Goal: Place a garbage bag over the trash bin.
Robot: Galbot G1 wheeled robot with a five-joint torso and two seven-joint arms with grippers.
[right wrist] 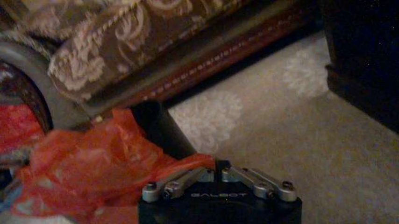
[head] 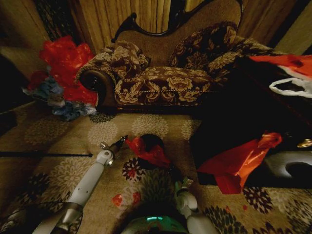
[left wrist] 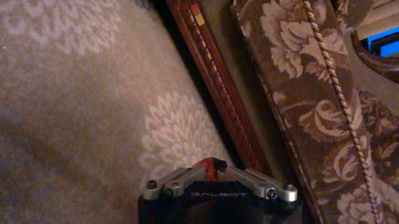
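My left gripper (head: 123,140) and right gripper (head: 171,170) each pinch an edge of the garbage bag (head: 146,150), fingers clenched on red film, draped over the near rim of the trash bin (head: 152,141) on the carpet (head: 112,129). Best practice, I judge: spread the mouth wide before lowering.
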